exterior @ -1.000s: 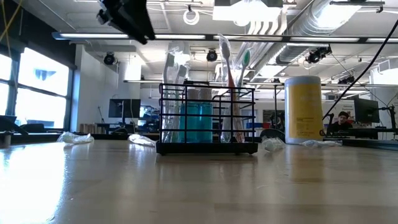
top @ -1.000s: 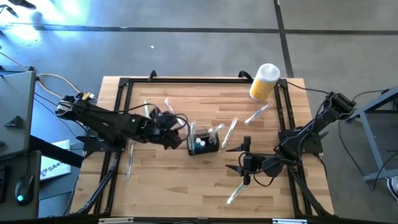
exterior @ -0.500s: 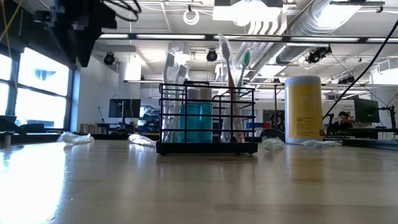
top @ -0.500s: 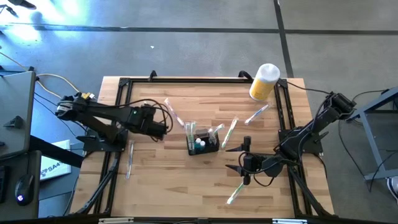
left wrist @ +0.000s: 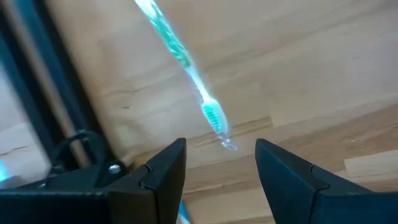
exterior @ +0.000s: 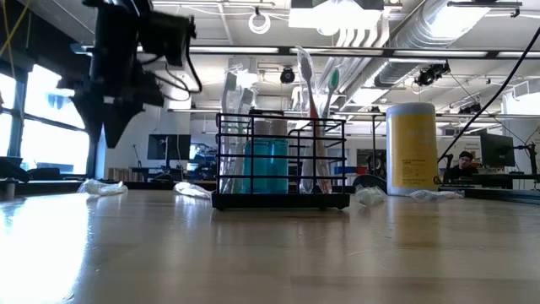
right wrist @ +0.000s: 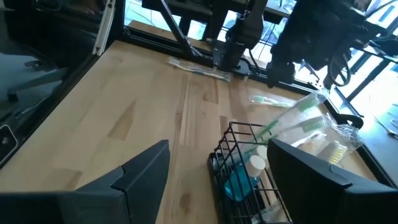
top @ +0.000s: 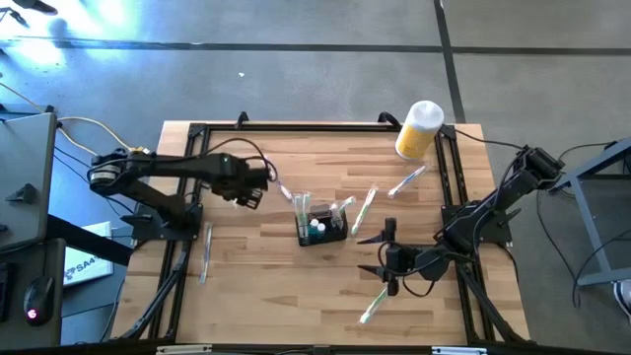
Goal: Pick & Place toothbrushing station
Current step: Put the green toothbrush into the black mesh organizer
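Observation:
The toothbrushing station (top: 323, 226), a small black wire-mesh caddy holding toothbrushes and a blue bottle, stands on its base at the table's middle; the low view shows the caddy (exterior: 281, 165) upright. My left gripper (top: 250, 191) hangs open to its left, pointing down, clear of the table (exterior: 111, 127). Its fingers (left wrist: 166, 167) stand above a wrapped toothbrush with green bristles (left wrist: 212, 116) that lies flat on the wood. My right gripper (top: 367, 252) waits open just right of the caddy (right wrist: 244, 168), holding nothing.
Wrapped toothbrushes lie loose: near the left rail (top: 206, 252), right of the caddy (top: 366, 209), farther right (top: 406, 181) and near the front (top: 373, 307). A yellow cylinder with a white lid (top: 419, 129) stands at the far right corner. A black frame (top: 190, 158) borders the table.
My left gripper has swung away from the caddy toward the table's left and far edge, has sunk lower and has tipped from slanting to pointing almost straight down. It has stayed open. My right arm has kept still.

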Controlling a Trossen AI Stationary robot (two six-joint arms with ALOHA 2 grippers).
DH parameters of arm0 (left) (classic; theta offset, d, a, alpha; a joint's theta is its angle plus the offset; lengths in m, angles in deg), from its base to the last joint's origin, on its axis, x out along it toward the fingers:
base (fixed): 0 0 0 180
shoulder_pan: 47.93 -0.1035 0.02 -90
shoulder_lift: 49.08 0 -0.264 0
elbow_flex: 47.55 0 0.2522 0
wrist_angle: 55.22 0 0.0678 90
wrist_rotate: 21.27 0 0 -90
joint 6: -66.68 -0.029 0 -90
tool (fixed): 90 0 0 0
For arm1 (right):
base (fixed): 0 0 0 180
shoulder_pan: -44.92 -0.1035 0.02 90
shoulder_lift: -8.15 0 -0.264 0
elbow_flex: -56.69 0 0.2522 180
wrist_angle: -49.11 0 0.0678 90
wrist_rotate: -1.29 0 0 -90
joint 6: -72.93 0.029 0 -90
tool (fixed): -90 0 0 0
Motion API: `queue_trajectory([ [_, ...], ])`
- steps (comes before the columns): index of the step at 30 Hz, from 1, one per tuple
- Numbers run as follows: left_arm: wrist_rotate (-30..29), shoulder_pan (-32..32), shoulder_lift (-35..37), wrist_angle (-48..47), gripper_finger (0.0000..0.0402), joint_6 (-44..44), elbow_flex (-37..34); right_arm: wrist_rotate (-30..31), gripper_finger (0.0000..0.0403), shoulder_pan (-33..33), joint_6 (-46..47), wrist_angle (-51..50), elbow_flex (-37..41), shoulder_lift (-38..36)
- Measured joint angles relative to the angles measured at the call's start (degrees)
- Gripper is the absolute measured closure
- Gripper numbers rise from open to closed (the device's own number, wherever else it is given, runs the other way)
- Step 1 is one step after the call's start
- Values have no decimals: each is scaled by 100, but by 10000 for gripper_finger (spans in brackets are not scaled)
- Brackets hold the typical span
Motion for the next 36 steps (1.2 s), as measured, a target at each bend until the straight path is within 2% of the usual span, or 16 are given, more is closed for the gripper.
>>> queue_trajectory([
  [4,616,-726,0,556,217,-551,-410,0,140,0,71,-2,0,0],
  [11,1093,-1405,0,1621,217,-863,-1134,-267,140,-2,65,-3,0,0],
  [16,1095,-1589,0,1864,217,-875,-1495,-265,140,0,17,-5,0,0],
  [23,1264,-1606,-53,2808,217,-1161,-1905,-260,140,0,-98,-5,0,0],
  [28,1310,-1606,-188,2719,221,-1340,-1919,-251,140,29,-90,-2,0,0],
  [32,1330,-1564,-195,2653,253,-1537,-1922,-251,140,30,-78,-2,0,0],
  [36,1283,-1367,-199,2676,316,-1569,-1926,-252,140,28,-79,-2,0,0],
])
